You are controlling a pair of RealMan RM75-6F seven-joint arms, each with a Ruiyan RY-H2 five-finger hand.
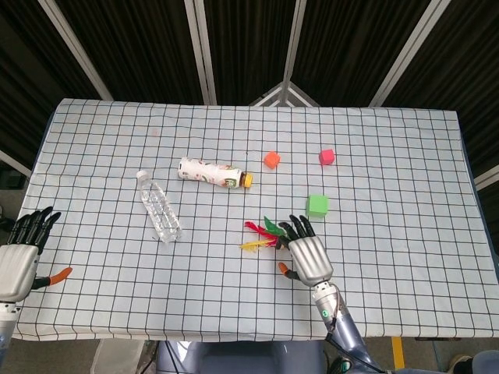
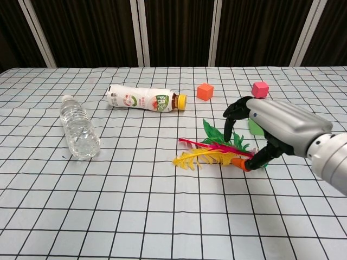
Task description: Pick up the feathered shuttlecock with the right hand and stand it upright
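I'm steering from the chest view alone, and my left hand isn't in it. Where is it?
Observer: In the head view the left hand is at the table's near left edge, fingers apart, holding nothing.
Operator: My right hand hides most of the green cube. Is it touching?
Observer: From above, the green cube lies just beyond the fingertips of the right hand and looks clear of them.
Operator: Is anything close to the left hand?
Observer: The nearest thing is the water bottle, lying flat, well off toward the table's middle.
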